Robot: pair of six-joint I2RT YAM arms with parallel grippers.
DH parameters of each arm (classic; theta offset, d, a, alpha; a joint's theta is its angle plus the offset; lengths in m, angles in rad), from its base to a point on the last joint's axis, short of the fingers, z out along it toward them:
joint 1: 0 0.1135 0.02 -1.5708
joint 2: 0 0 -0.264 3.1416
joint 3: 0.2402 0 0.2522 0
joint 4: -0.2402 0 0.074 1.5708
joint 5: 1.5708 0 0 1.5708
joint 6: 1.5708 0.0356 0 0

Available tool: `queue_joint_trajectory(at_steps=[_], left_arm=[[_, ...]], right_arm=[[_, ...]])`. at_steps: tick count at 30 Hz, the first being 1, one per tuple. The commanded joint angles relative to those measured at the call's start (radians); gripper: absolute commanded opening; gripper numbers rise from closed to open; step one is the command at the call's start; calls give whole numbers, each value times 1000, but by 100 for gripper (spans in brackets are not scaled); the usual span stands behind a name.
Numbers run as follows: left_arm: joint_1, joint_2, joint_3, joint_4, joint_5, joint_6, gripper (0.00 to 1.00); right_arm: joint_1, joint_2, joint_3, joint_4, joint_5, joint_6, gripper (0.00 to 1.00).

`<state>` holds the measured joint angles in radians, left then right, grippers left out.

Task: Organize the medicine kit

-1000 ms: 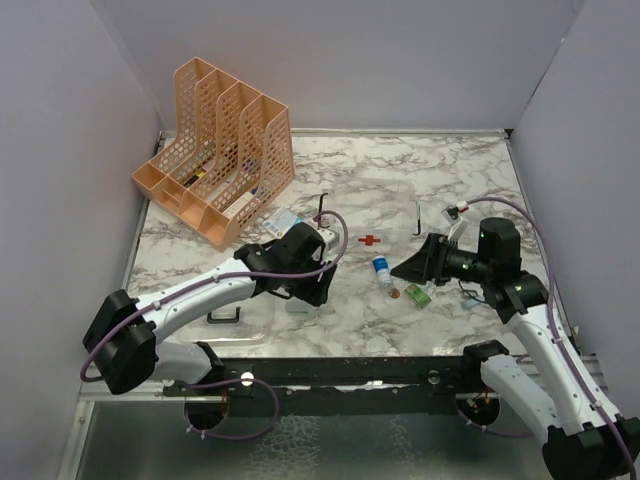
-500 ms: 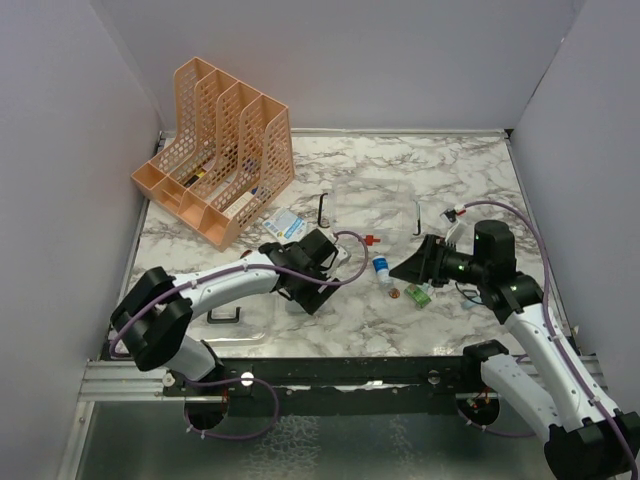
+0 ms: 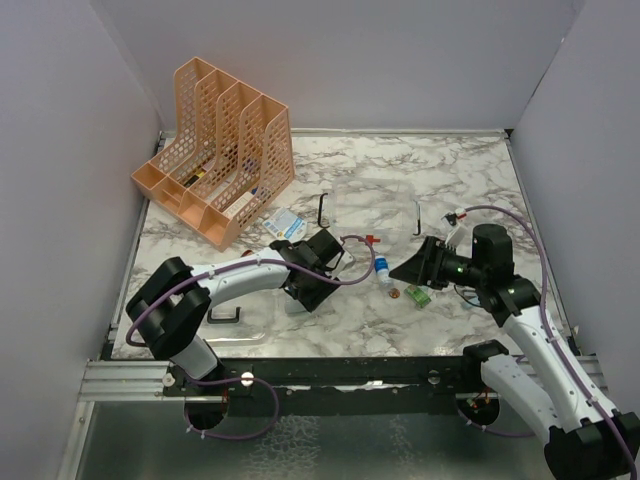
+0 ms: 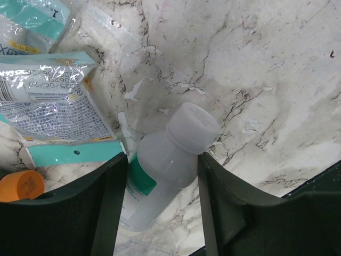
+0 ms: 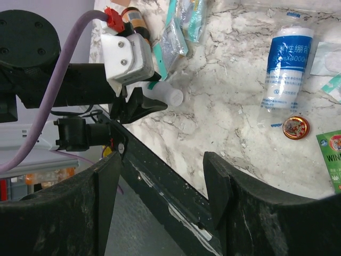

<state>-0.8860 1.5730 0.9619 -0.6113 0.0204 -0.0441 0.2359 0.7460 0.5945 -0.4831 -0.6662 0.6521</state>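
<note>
Clear kit (image 3: 371, 238) in the middle of the worktop (image 3: 450, 160), left fingers (image 4: 101, 208) either side of a white bottle (image 4: 160, 181) lying flat — cannot tell if they squeeze it, right fingers (image 5: 106, 202) open — holding nothing.

The green packet (image 5: 331, 160) reads "WIN"; the printed pouch (image 4: 53, 106) shows "/06/20".

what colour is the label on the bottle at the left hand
Teal green, on a white bottle with a white cap; clearest in the left wrist view.

White arm links (image 3: 240, 276), black joints (image 3: 172, 312); purple cables (image 5: 63, 64); black pincer fingers (image 4: 101, 213)
</note>
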Motion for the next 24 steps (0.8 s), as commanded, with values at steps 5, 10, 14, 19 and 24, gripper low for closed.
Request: queue_joint_trajectory(at_steps=[5, 10, 14, 19, 24], left_arm=[[-4, 35, 16, 21, 46, -56, 58], [-4, 42, -2, 20, 34, -57, 63], [-4, 33, -8, 23, 28, -57, 60], [-4, 9, 8, 39, 37, -80, 48], [4, -69, 27, 77, 118, -129, 48]], right_arm=[[5, -23, -34, 82, 40, 63, 63], [5, -64, -66, 97, 87, 118, 63], [5, -80, -80, 87, 117, 141, 63], [5, -78, -97, 86, 119, 154, 63], [5, -61, -113, 146, 60, 143, 71]])
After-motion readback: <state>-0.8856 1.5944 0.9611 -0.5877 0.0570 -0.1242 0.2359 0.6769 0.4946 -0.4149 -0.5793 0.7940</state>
